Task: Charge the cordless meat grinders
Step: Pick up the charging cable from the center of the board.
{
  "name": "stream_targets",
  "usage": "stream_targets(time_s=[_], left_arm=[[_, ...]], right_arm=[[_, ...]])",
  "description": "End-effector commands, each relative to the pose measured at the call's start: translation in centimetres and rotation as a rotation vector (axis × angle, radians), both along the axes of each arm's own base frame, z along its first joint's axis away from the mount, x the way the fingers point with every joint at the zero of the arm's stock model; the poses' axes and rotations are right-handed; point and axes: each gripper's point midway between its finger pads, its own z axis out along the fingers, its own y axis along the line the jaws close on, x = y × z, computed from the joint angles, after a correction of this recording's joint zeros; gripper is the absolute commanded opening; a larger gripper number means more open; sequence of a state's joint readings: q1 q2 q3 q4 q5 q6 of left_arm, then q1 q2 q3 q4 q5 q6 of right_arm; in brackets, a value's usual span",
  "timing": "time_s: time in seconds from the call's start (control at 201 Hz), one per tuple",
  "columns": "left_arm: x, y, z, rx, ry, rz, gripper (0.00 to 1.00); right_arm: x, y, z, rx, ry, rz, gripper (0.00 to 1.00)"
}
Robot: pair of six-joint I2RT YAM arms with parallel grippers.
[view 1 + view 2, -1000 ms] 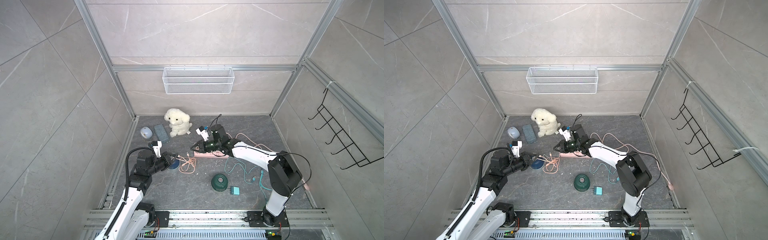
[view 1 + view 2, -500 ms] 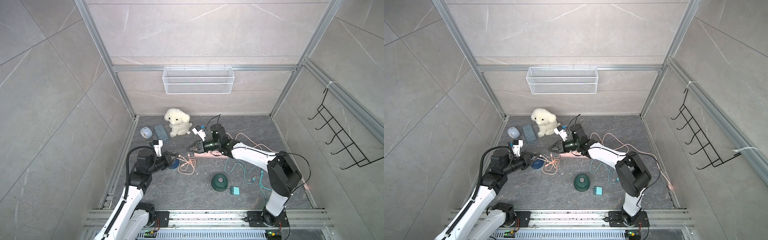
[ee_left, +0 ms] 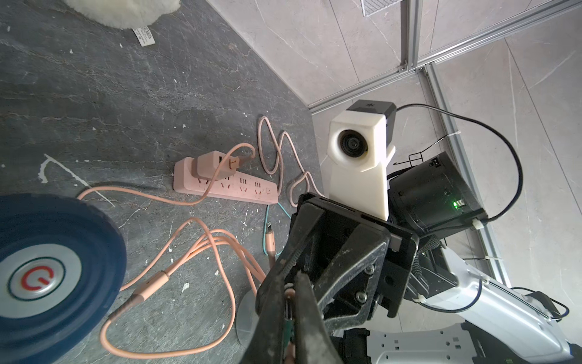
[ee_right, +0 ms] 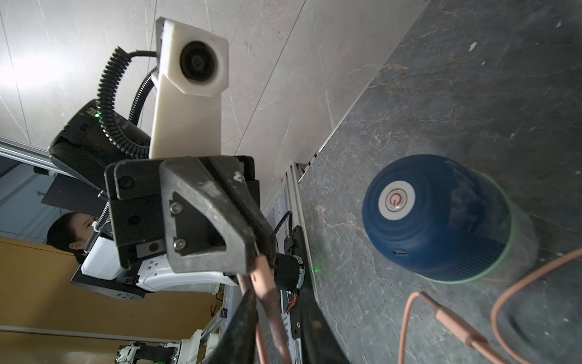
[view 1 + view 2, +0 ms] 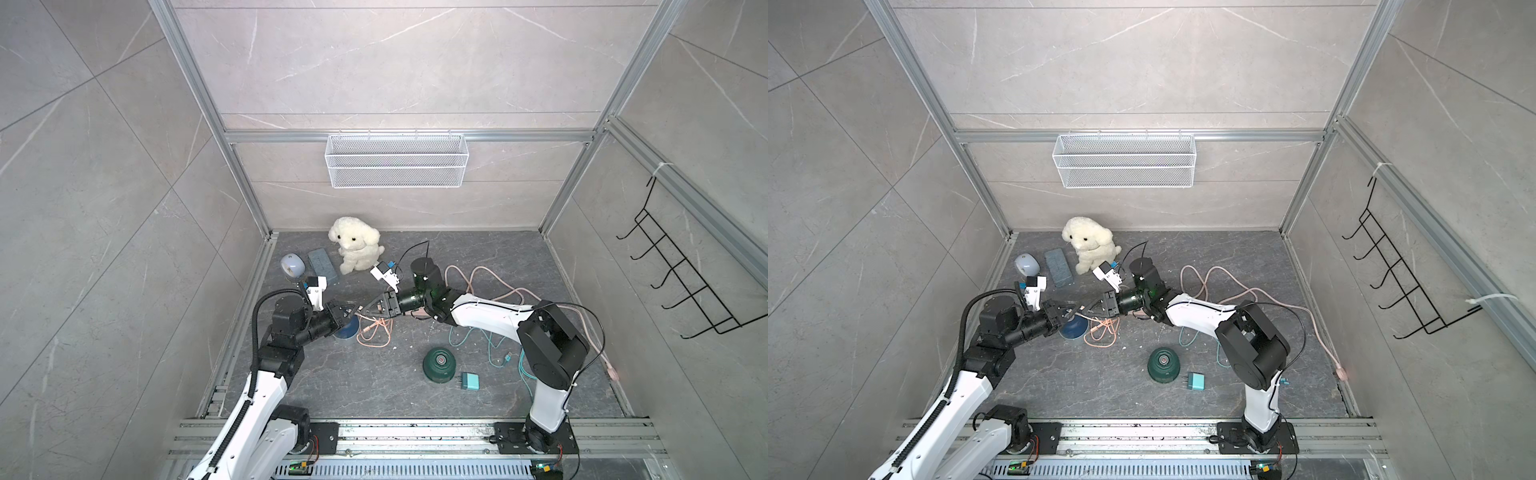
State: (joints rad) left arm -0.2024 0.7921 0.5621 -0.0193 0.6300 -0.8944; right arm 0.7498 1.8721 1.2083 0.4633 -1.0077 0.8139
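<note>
The navy blue cordless meat grinder (image 5: 347, 331) (image 5: 1072, 331) (image 3: 47, 277) (image 4: 434, 217) stands on the floor just under the two grippers' tips. The dark green grinder (image 5: 439, 364) (image 5: 1163, 365) stands alone nearer the front. My left gripper (image 5: 352, 310) (image 5: 1074, 310) (image 3: 291, 293) is shut on the plug end of the pink cable (image 5: 376, 332) (image 3: 201, 252). My right gripper (image 5: 365, 310) (image 5: 1089, 308) (image 4: 277, 299) meets it tip to tip. Its jaws stand apart with the same pink cable (image 4: 267, 293) running loosely between them.
A pink power strip (image 3: 239, 189) with a pink adapter (image 3: 214, 164) plugged in lies behind the right arm. A teal adapter (image 5: 471, 380) and teal cable (image 5: 490, 345) lie at the front right. A plush dog (image 5: 355, 245), pale gadget (image 5: 292, 266) and blue-grey block (image 5: 322, 266) sit at the back left.
My right gripper has moved left to the left gripper's tips and its jaws have gone from shut to apart. The left arm has stayed put.
</note>
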Motion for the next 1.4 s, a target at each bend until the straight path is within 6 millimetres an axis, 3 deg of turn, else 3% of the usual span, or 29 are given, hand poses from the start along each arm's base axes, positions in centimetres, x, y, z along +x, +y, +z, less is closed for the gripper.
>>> stream_targets(time_s=[0.0,0.354,0.663,0.832,1.016,1.39], left_arm=[[-0.1,-0.5,2.2,-0.044,-0.074,-0.032,0.04],[-0.1,-0.4,2.0,-0.054,-0.079,-0.017,0.02],[-0.2,-0.2,2.2,-0.058,-0.084,-0.006,0.02],[0.0,-0.2,2.0,-0.056,-0.079,-0.006,0.02],[0.0,-0.3,2.0,-0.058,-0.079,-0.007,0.01],[0.0,-0.4,2.4,-0.053,-0.091,-0.018,0.01]], right_arm=[[-0.1,0.5,0.8,0.064,0.026,0.005,0.22],[0.7,0.1,2.4,0.174,0.109,-0.026,0.21],[1.4,-0.6,2.1,0.19,0.151,-0.07,0.19],[1.2,-0.5,2.5,0.215,0.174,-0.051,0.14],[0.6,-0.1,2.1,0.202,0.188,-0.029,0.22],[-0.6,-0.4,1.9,0.188,0.197,0.008,0.21]])
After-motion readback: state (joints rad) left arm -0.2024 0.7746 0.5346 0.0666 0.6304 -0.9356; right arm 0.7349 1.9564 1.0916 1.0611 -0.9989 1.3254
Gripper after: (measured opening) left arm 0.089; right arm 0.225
